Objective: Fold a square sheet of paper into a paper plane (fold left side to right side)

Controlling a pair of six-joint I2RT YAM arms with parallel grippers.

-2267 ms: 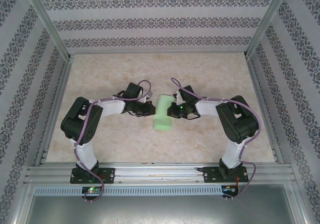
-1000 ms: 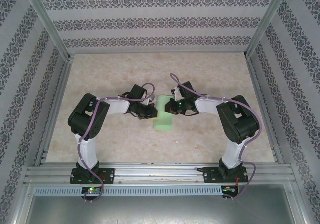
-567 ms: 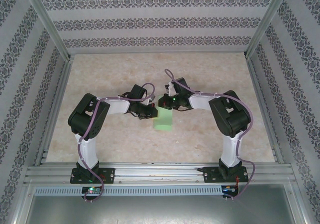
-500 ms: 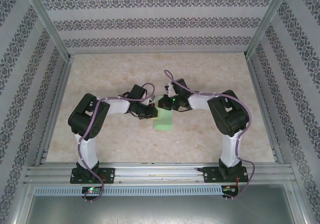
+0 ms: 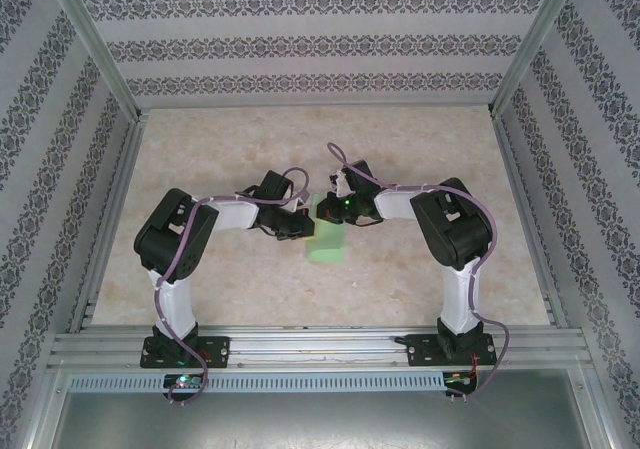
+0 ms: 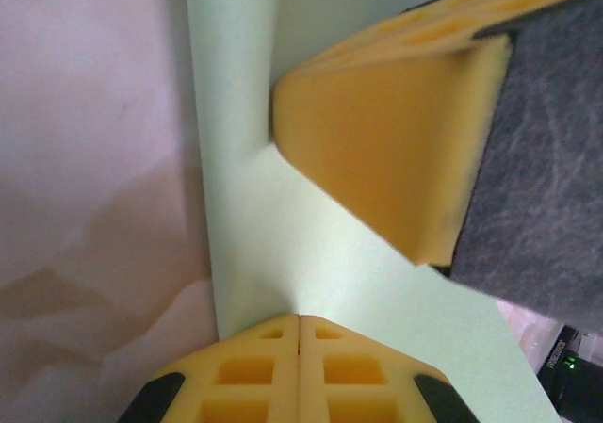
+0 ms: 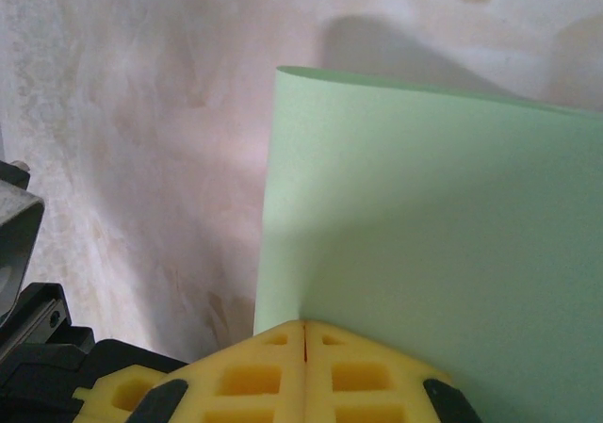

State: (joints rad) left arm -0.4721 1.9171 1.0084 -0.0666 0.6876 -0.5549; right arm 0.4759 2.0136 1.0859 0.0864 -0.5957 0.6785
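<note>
The square sheet of paper (image 5: 328,245) lies on the table as a narrow light-green strip, folded over. My left gripper (image 5: 307,225) is shut, its tips resting on the strip's left edge. In the left wrist view its closed tips (image 6: 300,317) touch the green paper (image 6: 273,253), and the right gripper's yellow fingers (image 6: 386,150) press down just beyond. My right gripper (image 5: 323,209) is shut too, over the strip's far end. In the right wrist view its tips (image 7: 304,325) sit on the paper (image 7: 433,216) near its left edge.
The beige table (image 5: 230,149) is walled by patterned panels and metal rails (image 5: 320,347). Both arms bend inward and meet at the centre. The left arm's dark wrist parts (image 7: 38,348) show at the lower left of the right wrist view.
The right arm has swung left, bringing its gripper over the paper's far end. The left gripper has stayed at the strip's left edge. Both stayed shut.
</note>
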